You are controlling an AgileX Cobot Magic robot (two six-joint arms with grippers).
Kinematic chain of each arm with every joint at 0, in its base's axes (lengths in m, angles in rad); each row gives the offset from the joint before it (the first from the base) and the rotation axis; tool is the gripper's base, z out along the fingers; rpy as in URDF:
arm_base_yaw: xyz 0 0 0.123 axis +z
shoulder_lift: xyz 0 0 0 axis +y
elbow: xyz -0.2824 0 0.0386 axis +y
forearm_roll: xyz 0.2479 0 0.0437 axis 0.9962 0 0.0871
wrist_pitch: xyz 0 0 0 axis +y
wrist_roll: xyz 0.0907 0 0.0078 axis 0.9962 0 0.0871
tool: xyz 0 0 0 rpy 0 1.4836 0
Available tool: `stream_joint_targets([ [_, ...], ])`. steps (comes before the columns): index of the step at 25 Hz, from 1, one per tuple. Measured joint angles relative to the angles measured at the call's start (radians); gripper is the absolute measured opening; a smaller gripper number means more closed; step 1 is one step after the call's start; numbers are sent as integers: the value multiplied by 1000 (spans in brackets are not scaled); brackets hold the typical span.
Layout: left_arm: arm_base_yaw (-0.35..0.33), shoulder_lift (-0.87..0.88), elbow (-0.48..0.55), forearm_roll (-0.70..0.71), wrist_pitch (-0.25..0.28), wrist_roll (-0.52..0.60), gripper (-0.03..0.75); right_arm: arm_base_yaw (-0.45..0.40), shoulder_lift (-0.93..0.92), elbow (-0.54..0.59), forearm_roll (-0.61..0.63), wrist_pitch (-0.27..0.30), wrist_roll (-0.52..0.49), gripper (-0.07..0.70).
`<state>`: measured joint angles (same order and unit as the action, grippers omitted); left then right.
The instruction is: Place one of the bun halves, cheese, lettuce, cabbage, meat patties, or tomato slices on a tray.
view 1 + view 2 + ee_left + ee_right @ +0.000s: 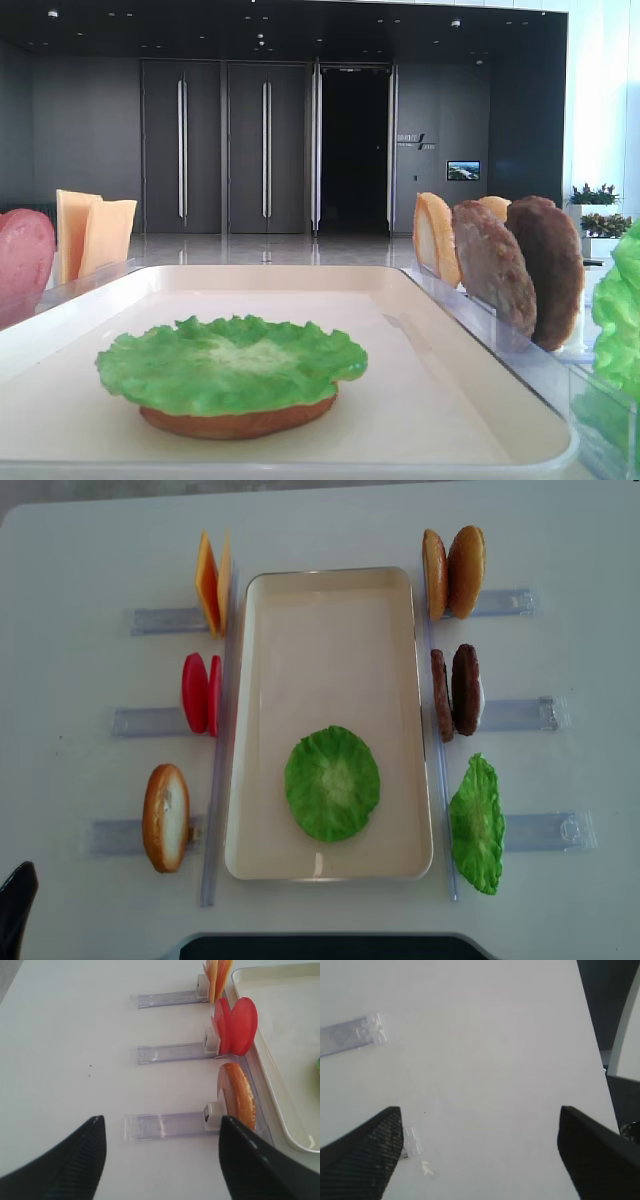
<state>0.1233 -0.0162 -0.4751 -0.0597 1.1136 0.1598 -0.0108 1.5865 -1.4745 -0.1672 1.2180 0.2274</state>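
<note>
Lettuce (pixel 332 783) is seen lying flat on a bun half (pixel 240 418) in the near part of the tray (pixel 330 610), so a stack has been begun there. The remaining pieces are held upright in clear racks on either side of the tray: on the left, the cheese (pixel 212 582), the tomato slices (pixel 201 693) and a single bun half (pixel 166 817); on the right, two more bun halves (pixel 453 572), the meat patties (pixel 456 691) and a second green leaf (pixel 477 824).

The right gripper (pixel 480 1152) is shown spread wide with nothing between its fingers, above bare table (pixel 485 1035) with only the end of a clear rack (pixel 352 1035) near it. The left gripper (pixel 162 1152) is likewise released and empty, lined up towards the rack of the lone bun half (pixel 238 1096), with the tomato slices (pixel 236 1025) and the cheese (pixel 217 977) standing beyond.

Trouble would most likely be caused by the upright storage. A slice taken at a slant could be tipped against its neighbour, so that two tomato slices or both patties are dragged out together. A piece lowered off-centre onto the lettuce could slide on the ruffled leaf, or the leaf could be pushed off the bun beneath. The rack itself might be shifted if it is brushed by a finger
</note>
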Motion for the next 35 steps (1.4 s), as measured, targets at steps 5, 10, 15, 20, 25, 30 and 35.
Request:
stream_joint_targets([
  [5,0,0,0,0,0,0,534,0,0,0,-25,0,1,594],
  [10,0,0,0,0,0,0,534,0,0,0,-55,0,7,592],
  [15,0,0,0,0,0,0,534,0,-20,4,-26,0,19,592],
  [20,0,0,0,0,0,0,534,11,-145,18,-17,2,19,591],
  [25,0,0,0,0,0,0,534,39,-345,41,-23,4,8,591],
  [30,0,0,0,0,0,0,534,67,-556,52,-23,5,1,591],
  [35,0,0,0,0,0,0,534,69,-788,52,-10,6,-29,591],
])
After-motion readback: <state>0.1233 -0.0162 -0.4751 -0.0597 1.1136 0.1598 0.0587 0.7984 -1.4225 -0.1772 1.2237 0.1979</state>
